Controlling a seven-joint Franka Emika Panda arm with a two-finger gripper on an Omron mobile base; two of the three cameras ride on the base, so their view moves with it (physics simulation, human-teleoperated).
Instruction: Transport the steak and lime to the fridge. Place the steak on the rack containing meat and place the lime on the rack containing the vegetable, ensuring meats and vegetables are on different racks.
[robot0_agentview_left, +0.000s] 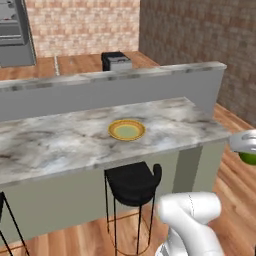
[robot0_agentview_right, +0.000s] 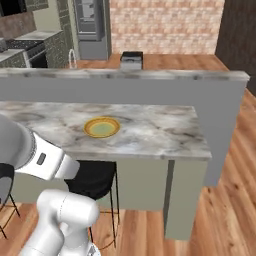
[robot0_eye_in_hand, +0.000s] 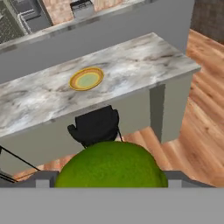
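Note:
The lime (robot0_eye_in_hand: 111, 164), a smooth green ball, sits large at the bottom of the hand view between the finger pads (robot0_eye_in_hand: 44, 180). My gripper (robot0_agentview_left: 247, 154) is shut on it and hangs at the right edge of the left base view, beyond the counter's end above the wood floor. A green sliver of the lime (robot0_agentview_left: 248, 159) peeks out under the white hand. The grey fridge (robot0_agentview_right: 91, 26) stands far back against the brick wall, also seen as the fridge (robot0_agentview_left: 13, 33) at upper left. The steak is out of view.
A marble island counter (robot0_agentview_left: 60, 145) carries a yellow plate (robot0_agentview_left: 127, 130) with nothing on it. A black stool (robot0_agentview_left: 132, 182) stands under the counter's edge. A raised grey ledge (robot0_agentview_right: 150, 75) runs behind the counter. A bin (robot0_agentview_right: 132, 60) sits beyond it.

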